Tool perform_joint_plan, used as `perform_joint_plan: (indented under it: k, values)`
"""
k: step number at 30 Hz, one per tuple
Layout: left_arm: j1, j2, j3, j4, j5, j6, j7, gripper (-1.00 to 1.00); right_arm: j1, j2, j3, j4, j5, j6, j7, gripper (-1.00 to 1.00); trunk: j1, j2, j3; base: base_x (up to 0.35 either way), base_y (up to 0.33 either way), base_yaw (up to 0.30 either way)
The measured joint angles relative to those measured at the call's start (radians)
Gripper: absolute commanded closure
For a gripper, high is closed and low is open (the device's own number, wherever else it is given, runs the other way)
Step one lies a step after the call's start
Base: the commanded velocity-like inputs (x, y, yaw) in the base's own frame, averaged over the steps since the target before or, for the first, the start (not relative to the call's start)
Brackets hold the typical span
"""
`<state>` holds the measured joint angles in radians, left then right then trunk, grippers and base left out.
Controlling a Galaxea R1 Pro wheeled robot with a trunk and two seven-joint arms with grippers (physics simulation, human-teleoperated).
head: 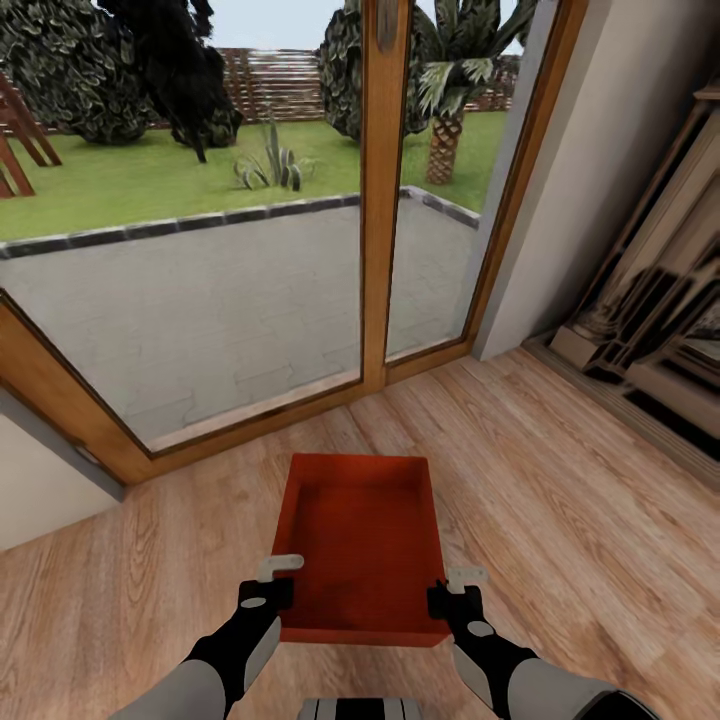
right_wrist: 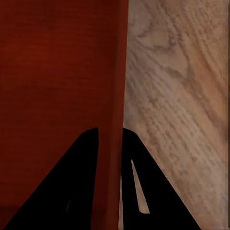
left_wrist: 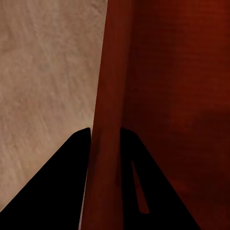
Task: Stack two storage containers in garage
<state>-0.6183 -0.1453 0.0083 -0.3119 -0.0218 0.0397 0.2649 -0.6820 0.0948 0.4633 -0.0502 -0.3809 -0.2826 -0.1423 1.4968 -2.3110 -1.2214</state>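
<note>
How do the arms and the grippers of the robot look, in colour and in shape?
Both forearms are light grey and rounded, with black wrist sections. The left gripper and the right gripper have black bodies and pale grey, flat fingers. In the wrist views the fingers show as plain black wedges. I see no cables or markings.

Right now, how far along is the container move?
Early. Both grippers, left and right, pinch the side walls of one orange-red container over the wood-plank floor by the glass garden doors. Carrying to the garage, fetching the second and stacking all remain.
</note>
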Motion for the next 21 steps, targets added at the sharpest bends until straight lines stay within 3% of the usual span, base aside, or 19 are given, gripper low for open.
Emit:
perform_joint_plan:
  k: [21]
  values:
    - [0.000, 0.000, 0.001, 0.004, -0.002, 0.000, -0.001, 1.00, 0.000, 0.001, 0.007, 0.002, -0.008, 0.000, 0.000, 1.00, -0.081, 0.147, 0.066, 0.000, 0.000, 0.000]
